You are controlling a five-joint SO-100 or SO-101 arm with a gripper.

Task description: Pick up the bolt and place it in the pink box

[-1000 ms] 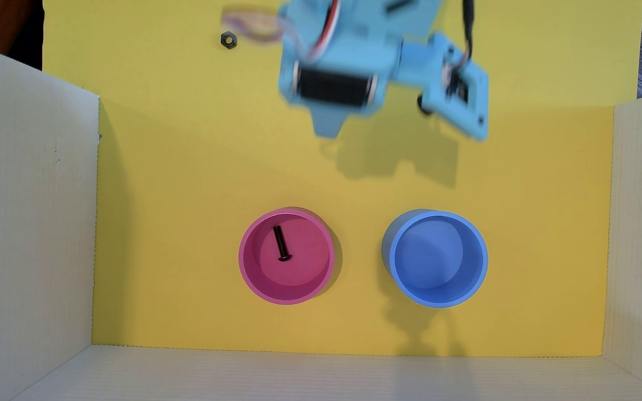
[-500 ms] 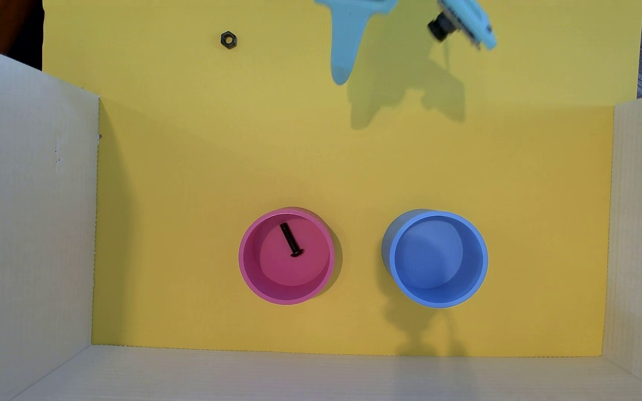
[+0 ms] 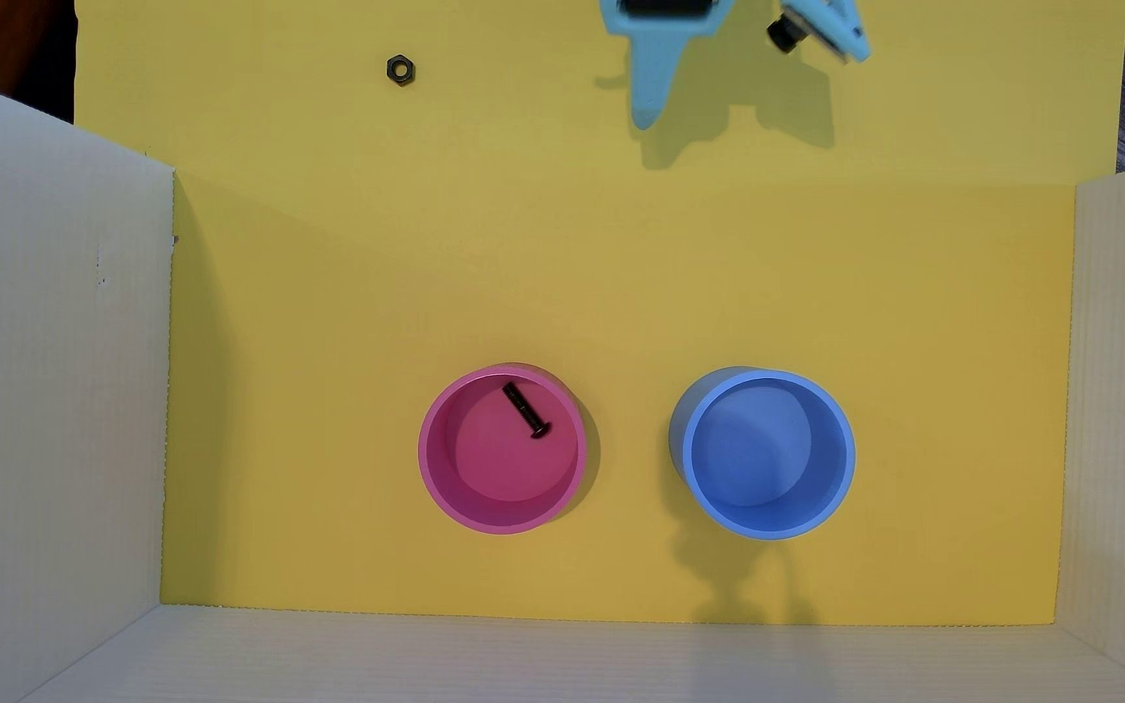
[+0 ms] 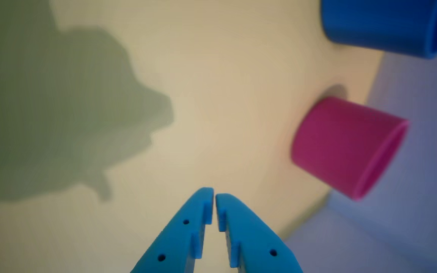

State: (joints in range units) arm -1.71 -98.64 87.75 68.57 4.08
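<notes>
1. The bolt (image 3: 526, 410) is lying inside the pink box (image 3: 434, 473), slanted, its head toward the middle of the floor and its tip near the far wall.
2. The gripper (image 4: 214, 196) is hanging empty over the yellow mat (image 3: 343, 304), its jaws together at the tips, well apart from the pink box.
3. The blue cup (image 3: 837, 487) is standing beside the pink box; a nut (image 3: 400, 70) is lying near the mat's top edge in the overhead view.

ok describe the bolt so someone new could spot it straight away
In the overhead view, find the pink box, the left of two round cups on the yellow sheet. The bolt lies inside it: a slim black screw with a rounded head, unlike the holed hexagonal nut far above.
</notes>
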